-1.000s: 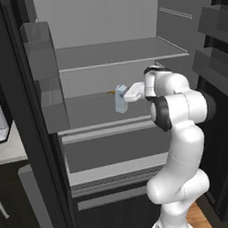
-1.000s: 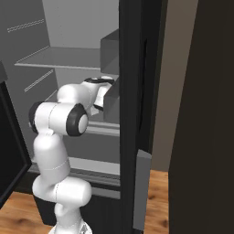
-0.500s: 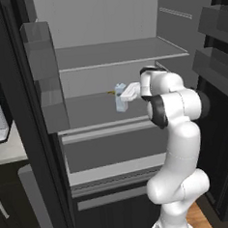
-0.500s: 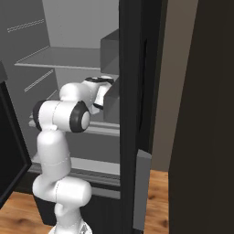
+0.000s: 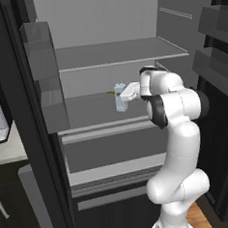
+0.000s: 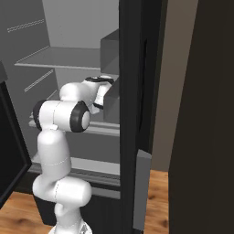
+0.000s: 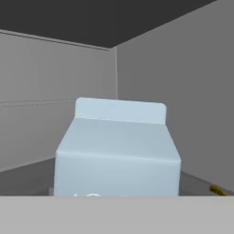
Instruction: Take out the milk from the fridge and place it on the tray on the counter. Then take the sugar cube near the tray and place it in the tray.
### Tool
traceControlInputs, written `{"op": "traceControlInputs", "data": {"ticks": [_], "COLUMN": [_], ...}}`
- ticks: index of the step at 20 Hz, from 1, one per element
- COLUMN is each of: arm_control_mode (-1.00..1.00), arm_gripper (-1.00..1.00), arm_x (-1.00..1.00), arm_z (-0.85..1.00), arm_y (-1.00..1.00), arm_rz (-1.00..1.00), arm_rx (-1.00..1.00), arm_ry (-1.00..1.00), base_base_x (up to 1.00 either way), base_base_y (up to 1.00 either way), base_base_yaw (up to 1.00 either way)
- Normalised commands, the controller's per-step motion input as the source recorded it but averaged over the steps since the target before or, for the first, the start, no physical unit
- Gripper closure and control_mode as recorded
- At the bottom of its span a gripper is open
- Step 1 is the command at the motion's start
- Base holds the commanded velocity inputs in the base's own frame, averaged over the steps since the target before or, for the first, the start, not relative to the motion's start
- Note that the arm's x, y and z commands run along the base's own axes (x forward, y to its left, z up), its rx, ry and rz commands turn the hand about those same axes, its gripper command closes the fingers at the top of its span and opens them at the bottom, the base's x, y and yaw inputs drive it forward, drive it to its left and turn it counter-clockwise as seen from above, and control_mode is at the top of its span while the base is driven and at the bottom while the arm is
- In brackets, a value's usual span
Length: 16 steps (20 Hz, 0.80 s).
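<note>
Reaching into the open fridge (image 5: 106,48), your arm holds its gripper (image 5: 123,97) level at the milk (image 5: 120,97), which stands upright on the middle shelf (image 5: 86,111), toward its front. From the left base view the hand's white end meets the carton's right side, but you cannot tell whether the fingers are apart or clamped on it. Your hand view shows the milk (image 7: 116,148) close up, gabled top centred, upright in front of the grey rear corner. A sliver of something yellow (image 7: 218,190) lies on the shelf just right of it. Translucent door bins (image 5: 45,75) hang on the left door.
</note>
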Motion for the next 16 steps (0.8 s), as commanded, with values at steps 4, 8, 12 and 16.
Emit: {"op": "traceControlInputs", "data": {"ticks": [4,8,12,16], "arm_control_mode": [-1.0,-1.0,-1.0,-1.0], "arm_gripper": [1.0,1.0,1.0,1.0], "arm_x": [-0.32,-0.62,-0.71,-0.69], "arm_z": [0.0,0.04,0.29,0.44], "arm_y": [0.1,0.01,0.0,0.05], "arm_rz": [0.0,0.0,-0.03,-0.12], "arm_rx": [0.0,0.0,0.0,0.0], "arm_ry": [-0.11,-0.18,-0.18,-0.2], "base_base_x": [0.0,0.0,0.0,0.0], "base_base_y": [0.0,0.0,0.0,0.0], "base_base_yaw": [0.0,0.0,0.0,0.0]}}
